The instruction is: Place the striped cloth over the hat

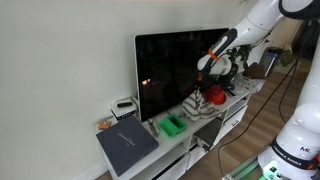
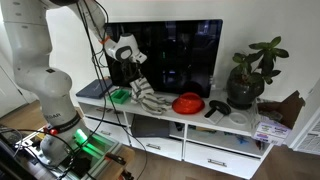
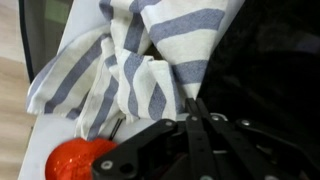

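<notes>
Jaws pinch the striped cloth, draped beside the hat.

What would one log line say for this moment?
gripper: shut on striped cloth | cloth: hanging from gripper, not over hat | hat: uncovered, beside cloth

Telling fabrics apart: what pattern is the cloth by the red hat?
The cloth has grey-blue and off-white stripes; wrist view shows it best.

Home living room: TV, white media cabinet, potted plant.
</notes>
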Controlling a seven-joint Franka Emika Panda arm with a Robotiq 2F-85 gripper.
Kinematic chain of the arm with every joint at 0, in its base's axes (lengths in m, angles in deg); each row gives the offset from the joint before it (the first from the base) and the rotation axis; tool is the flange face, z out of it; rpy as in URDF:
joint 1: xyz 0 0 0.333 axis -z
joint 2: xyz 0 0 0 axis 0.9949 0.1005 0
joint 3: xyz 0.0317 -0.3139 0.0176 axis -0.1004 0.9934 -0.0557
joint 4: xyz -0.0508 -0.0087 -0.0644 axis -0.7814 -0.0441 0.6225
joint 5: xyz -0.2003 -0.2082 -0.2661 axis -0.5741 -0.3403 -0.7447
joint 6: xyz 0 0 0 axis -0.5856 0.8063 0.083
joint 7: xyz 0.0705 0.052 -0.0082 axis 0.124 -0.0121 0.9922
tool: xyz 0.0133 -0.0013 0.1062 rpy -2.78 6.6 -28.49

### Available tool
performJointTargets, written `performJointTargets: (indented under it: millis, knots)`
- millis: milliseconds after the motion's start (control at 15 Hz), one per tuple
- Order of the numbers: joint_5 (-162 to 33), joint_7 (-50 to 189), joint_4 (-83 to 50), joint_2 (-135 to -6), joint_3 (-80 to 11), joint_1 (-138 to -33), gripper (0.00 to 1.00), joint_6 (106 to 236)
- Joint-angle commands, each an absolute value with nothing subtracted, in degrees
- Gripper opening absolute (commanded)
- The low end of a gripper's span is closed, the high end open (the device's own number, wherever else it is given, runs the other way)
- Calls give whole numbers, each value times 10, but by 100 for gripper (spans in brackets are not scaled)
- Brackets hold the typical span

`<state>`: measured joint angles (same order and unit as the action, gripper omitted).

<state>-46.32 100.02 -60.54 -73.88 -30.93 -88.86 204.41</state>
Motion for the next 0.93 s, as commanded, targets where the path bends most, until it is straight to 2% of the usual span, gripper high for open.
performJointTargets:
  millis: [0,333,400,867]
  knots:
    - [-604,1053,-639,-818,-208,-919,0,2058]
    - [-830,1203,-638,-873,-81,-908,0,2069]
    - [-765,1144,-619,-839,-110,-908,0,2068]
    - [-774,1145,-620,-836,-109,-909,0,2067]
